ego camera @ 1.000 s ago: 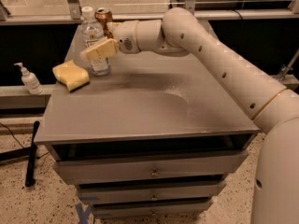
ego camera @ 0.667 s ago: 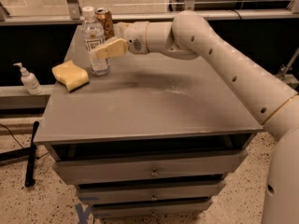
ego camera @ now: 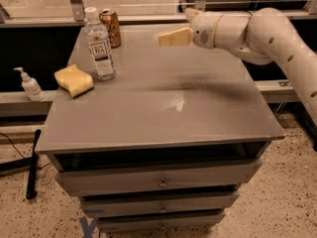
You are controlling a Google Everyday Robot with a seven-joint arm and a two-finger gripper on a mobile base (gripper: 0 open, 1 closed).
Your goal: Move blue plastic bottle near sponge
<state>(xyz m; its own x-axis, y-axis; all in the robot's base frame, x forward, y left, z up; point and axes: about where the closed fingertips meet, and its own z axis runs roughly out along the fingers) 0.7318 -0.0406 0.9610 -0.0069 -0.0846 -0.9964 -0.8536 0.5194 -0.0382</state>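
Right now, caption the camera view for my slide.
The blue plastic bottle stands upright beside the sponge on the grey table; the pincer hovers apart near the far edge.

Cream two-finger gripper (ego camera: 167, 37) withdrawn rightward from tall clear plastic bottle (ego camera: 99, 48); now well apart, above rear middle of grey tabletop (ego camera: 163, 108).

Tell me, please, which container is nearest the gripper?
The gold-brown can; the gripper hovers above the table's back near it, while the plastic bottle and pump dispenser stand farther off.
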